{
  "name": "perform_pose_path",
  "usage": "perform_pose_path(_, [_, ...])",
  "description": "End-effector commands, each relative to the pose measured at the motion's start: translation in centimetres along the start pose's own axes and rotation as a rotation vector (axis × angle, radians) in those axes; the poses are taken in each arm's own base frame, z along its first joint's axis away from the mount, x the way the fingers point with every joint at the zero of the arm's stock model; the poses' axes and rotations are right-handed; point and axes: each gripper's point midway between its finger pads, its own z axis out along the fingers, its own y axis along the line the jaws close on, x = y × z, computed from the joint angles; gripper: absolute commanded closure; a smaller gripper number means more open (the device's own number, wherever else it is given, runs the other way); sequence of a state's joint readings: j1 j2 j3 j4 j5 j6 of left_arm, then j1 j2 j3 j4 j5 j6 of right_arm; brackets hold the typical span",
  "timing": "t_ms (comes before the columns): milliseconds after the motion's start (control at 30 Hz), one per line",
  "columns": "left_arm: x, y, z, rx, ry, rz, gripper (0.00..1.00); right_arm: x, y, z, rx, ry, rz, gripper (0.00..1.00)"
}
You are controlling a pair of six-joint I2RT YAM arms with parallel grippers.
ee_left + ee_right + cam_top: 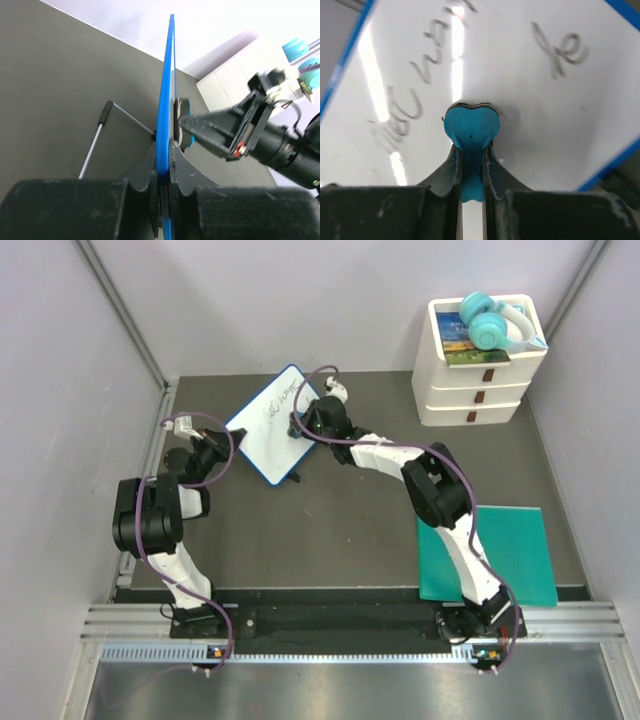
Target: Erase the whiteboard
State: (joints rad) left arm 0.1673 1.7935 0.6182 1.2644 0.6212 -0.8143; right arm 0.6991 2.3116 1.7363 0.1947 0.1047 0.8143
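The whiteboard (268,425), white with a thin blue rim and grey writing, is held tilted at the table's back left. My left gripper (212,450) is shut on its blue edge (166,100), seen edge-on in the left wrist view, where the left gripper (164,162) pinches the rim. My right gripper (305,425) is shut on a small blue eraser (471,127), which presses against the board's white face (520,75) below the writing. The right gripper (471,155) shows in its own view. The eraser (183,127) also shows against the board in the left wrist view.
A white drawer unit (480,375) with teal headphones (487,322) on top stands at the back right. A teal-green mat (500,552) lies at the front right. A thin metal foot (95,140) of the board sticks out behind it. Grey walls close both sides.
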Motion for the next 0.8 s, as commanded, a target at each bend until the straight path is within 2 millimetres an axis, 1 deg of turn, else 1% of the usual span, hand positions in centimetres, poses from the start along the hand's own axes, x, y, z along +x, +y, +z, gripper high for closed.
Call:
perform_pose_path(0, [4.1,1.1,-0.6,-0.001,0.129,0.05,1.0,3.9,7.6,0.6,-0.229,0.112,-0.022,1.0])
perform_pose_path(33, [4.2,1.1,-0.6,0.0,0.13,0.052,1.0,2.4,9.0,0.8,-0.25,0.081,-0.019,1.0])
perform_pose_path(67, [4.1,1.0,-0.6,0.001,0.127,0.054,1.0,3.2,7.7,1.7,-0.208,0.104,-0.014,1.0])
perform_pose_path(100, [4.1,1.0,-0.6,0.001,0.129,0.054,1.0,2.9,7.7,2.1,-0.198,0.101,-0.004,1.0])
perform_pose_path(133, [4.2,0.9,-0.6,0.002,0.13,0.054,1.0,1.6,8.2,2.4,-0.201,0.083,0.017,1.0])
perform_pose_path(167, [4.2,1.0,-0.6,0.0,0.133,0.053,1.0,2.0,6.1,3.3,-0.15,0.108,0.07,1.0])
perform_pose_path(200, [4.1,0.9,-0.6,0.002,0.131,0.058,1.0,1.7,5.1,3.7,-0.131,0.114,0.103,1.0])
perform_pose_path(267, [4.1,0.8,-0.6,0.004,0.131,0.059,1.0,2.0,3.2,4.0,-0.109,0.149,0.167,1.0])
perform_pose_path(300, [4.1,0.9,-0.6,0.001,0.132,0.059,1.0,1.0,1.9,4.0,-0.089,0.139,0.183,1.0])
perform_pose_path(333, [4.1,0.9,-0.6,0.0,0.133,0.058,1.0,1.7,-0.2,4.0,-0.035,0.145,0.19,1.0])
perform_pose_path(367, [4.2,0.9,-0.5,0.001,0.134,0.058,1.0,1.6,-1.4,3.8,-0.008,0.142,0.193,1.0])
perform_pose_path(400, [4.3,0.9,-0.5,0.002,0.138,0.054,1.0,0.8,-2.2,3.4,0.015,0.13,0.19,1.0])
perform_pose_path(433, [4.2,0.9,-0.5,0.001,0.134,0.058,1.0,1.2,-4.2,3.1,0.075,0.128,0.186,1.0])
perform_pose_path(500, [4.2,0.9,-0.5,0.003,0.135,0.059,1.0,1.1,-5.8,2.5,0.117,0.133,0.185,1.0])
perform_pose_path(533, [4.4,0.8,-0.5,0.003,0.139,0.059,1.0,0.7,-7.3,2.0,0.148,0.135,0.195,1.0])
perform_pose_path(567, [4.3,0.8,-0.5,0.003,0.137,0.06,1.0,0.3,-8.4,1.9,0.179,0.12,0.206,1.0])
perform_pose_path(600, [4.4,0.8,-0.5,0.002,0.138,0.059,1.0,-0.1,-8.9,1.8,0.187,0.115,0.215,1.0])
perform_pose_path(633, [4.4,0.8,-0.5,0.002,0.138,0.059,1.0,-0.5,-10.2,1.5,0.21,0.111,0.229,1.0])
perform_pose_path(700, [4.3,0.8,-0.5,0.002,0.138,0.06,1.0,-0.9,-11.1,1.4,0.219,0.11,0.24,1.0])
perform_pose_path(733, [4.4,0.8,-0.5,0.005,0.14,0.06,1.0,-1.3,-11.3,1.4,0.219,0.108,0.237,1.0])
perform_pose_path(767, [4.4,0.8,-0.5,0.003,0.14,0.061,1.0,-1.7,-11.9,1.7,0.221,0.101,0.224,1.0])
